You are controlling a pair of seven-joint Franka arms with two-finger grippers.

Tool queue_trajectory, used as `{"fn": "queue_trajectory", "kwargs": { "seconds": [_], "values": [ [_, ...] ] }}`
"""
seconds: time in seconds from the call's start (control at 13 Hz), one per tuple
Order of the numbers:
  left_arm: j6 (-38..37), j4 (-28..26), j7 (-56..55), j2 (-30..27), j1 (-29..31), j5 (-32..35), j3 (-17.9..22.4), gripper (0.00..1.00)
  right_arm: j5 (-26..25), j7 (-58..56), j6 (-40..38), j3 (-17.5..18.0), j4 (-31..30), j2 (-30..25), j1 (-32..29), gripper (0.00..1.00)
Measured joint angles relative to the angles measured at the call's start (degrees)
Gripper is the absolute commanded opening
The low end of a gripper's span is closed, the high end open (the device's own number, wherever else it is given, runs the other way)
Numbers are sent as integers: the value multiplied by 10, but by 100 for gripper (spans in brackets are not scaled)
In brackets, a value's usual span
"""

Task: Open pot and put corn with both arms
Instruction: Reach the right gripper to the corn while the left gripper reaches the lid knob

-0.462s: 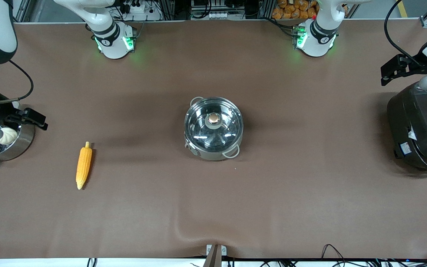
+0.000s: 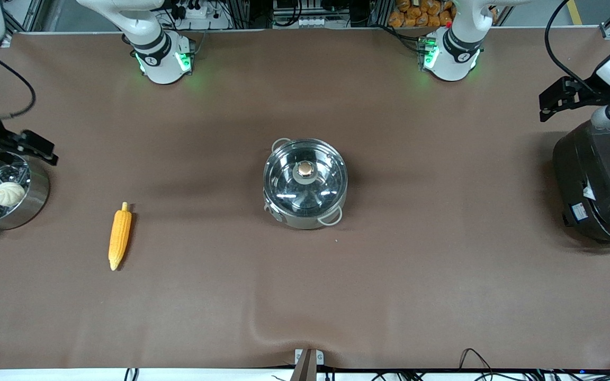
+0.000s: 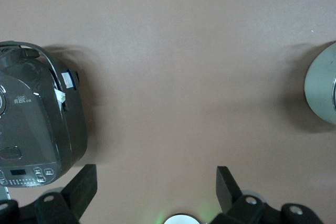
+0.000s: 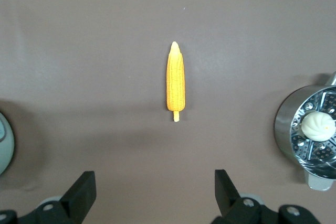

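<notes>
The steel pot (image 2: pixel 305 206) stands mid-table, its glass lid (image 2: pixel 284 185) on and the copper knob (image 2: pixel 305 169) on top. The corn (image 2: pixel 119 235) lies flat on the table toward the right arm's end, a little nearer the front camera than the pot; it also shows in the right wrist view (image 4: pixel 175 80). My right gripper (image 4: pixel 153 186) is open and empty, high over the table between the steamer and the corn. My left gripper (image 3: pixel 155 182) is open and empty, high beside the rice cooker. An edge of the pot shows in the left wrist view (image 3: pixel 321 85).
A steel steamer pot (image 2: pixel 35 198) with a white bun (image 2: pixel 8 194) on its perforated tray stands at the right arm's end. A big black rice cooker (image 2: pixel 599 180) stands at the left arm's end. Brown cloth covers the table.
The right arm's hand has risen and pulled back off the steamer pot, uncovering the bun. The left arm's hand has shifted slightly. Pot and corn have not moved.
</notes>
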Motion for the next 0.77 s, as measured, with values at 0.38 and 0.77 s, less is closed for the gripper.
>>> {"fn": "queue_trajectory", "kwargs": {
  "seconds": [0.38,0.77],
  "values": [
    [1,-11,-20,25,-6,-49,-25,100,0,1,-9,-1,4,-3,0,100],
    [64,-16,-139,77,-36,-68,-66,100,0,2,-11,-1,-1,1,0,100]
  ]
}}
